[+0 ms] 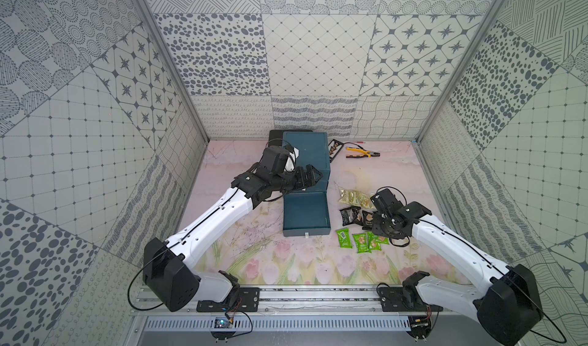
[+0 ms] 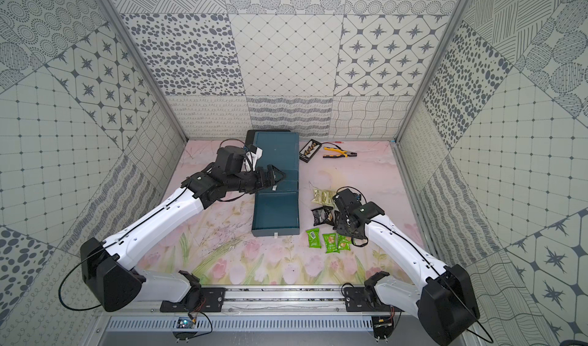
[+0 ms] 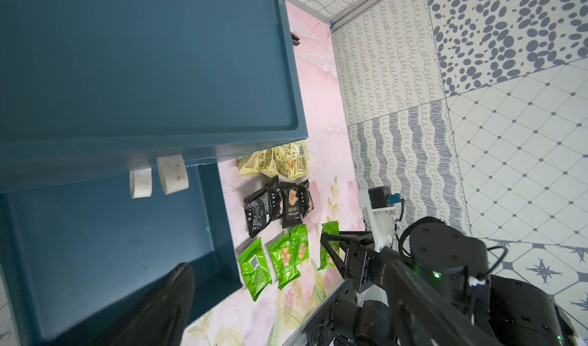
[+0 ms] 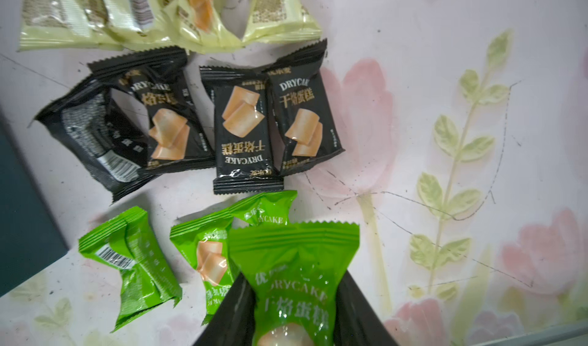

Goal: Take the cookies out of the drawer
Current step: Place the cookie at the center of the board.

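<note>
Right gripper [image 4: 296, 279] pinches one bright green foil cookie packet [image 4: 294, 252] over the pink floral tabletop [image 4: 445, 73]; left gripper [image 2: 278, 175] is open and empty.

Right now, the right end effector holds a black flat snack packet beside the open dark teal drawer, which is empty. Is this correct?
Not quite. The right end effector holds a bright green flat snack packet, not a black one; the right wrist view shows it. The open dark teal drawer beside it is empty.

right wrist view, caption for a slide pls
Right claw pinches a green DRYCAKE packet beside green packets, black packets and gold packets on the floral mat.
</note>
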Controlling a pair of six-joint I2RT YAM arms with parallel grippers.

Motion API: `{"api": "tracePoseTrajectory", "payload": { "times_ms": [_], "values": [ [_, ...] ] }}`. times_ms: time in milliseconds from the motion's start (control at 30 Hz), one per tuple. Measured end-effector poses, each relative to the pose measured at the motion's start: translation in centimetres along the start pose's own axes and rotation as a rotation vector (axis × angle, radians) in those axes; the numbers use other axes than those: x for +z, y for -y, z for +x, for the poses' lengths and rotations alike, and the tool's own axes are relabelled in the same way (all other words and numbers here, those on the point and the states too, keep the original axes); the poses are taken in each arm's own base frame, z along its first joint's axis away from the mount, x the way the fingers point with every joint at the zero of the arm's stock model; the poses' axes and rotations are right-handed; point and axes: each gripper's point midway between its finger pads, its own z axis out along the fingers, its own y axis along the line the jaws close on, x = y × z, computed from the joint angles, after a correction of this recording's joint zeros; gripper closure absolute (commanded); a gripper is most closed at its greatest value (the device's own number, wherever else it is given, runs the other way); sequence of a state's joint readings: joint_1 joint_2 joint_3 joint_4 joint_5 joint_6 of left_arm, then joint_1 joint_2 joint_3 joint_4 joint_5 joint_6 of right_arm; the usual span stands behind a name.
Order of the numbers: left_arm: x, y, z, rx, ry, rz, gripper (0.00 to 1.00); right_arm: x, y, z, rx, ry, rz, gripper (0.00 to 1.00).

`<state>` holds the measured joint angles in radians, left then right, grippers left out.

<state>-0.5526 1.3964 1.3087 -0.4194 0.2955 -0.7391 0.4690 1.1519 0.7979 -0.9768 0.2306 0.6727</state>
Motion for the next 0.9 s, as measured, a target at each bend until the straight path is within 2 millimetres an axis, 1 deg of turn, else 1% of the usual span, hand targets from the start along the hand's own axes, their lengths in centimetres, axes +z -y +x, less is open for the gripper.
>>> {"api": "tracePoseTrajectory", "payload": {
  "times_ms": [100,200,333,433,567,733,767,867,900],
  "values": [
    [-0.1,0.3,-0.6,0.006,0.012,-0.002,0.02,1.0,0.5,-0.1,0.019,-0.026,0.028,0.68],
    [0.0,0.8,-1.3,0.015,0.025,-0.003,0.01,2.3,0.8,0.5,0.013,-0.071,0.063,0.68],
    [0.1,1.3,-2.2,0.023,0.044,-0.005,0.01,3.4,1.0,1.0,0.007,-0.106,0.093,0.68],
    [0.3,1.3,-2.7,0.027,0.049,-0.007,0.01,4.0,1.0,1.3,0.005,-0.114,0.098,0.63],
    [0.5,0.6,-3.4,0.014,0.057,-0.021,0.01,4.2,1.1,1.2,0.005,-0.111,0.102,0.59],
    [0.0,-0.8,-4.8,-0.018,0.087,-0.041,0.01,4.6,1.2,1.2,0.001,-0.114,0.122,0.58],
    [-0.3,-1.2,-5.2,-0.027,0.096,-0.046,0.01,4.8,1.3,1.3,-0.001,-0.12,0.132,0.55],
    [-0.8,-2.1,-6.4,-0.045,0.122,-0.059,0.01,5.5,1.5,1.8,-0.011,-0.153,0.162,0.41],
    [-1.0,-2.3,-6.7,-0.048,0.13,-0.062,0.01,5.7,1.6,1.8,-0.011,-0.16,0.168,0.39]
  ]
}}
